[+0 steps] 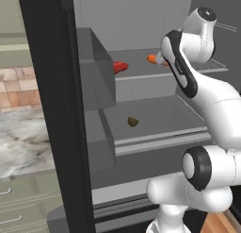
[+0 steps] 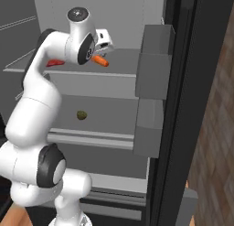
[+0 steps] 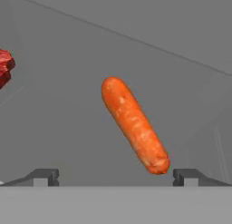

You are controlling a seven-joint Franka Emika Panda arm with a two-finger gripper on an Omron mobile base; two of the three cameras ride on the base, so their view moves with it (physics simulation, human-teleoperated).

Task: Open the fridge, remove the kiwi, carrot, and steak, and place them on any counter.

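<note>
Inside the open fridge (image 1: 141,20), steak (image 1: 120,66) and carrot (image 3: 135,124) are seen lying apart on the upper shelf, kiwi (image 1: 132,121) alone on the shelf below. Gripper (image 3: 115,177) is held just short of the carrot, jaws spread wide, nothing clamped. Carrot judged light, stiff, smooth — best pinched across mid-length; the tapered end may slip.

The steak (image 3: 4,66) is cut off by the frame edge.

I am holding arm raised and bent forward, gripper (image 3: 116,177) pointing downward, fingertips (image 3: 43,177) standing wide apart, gripping nothing.
</note>
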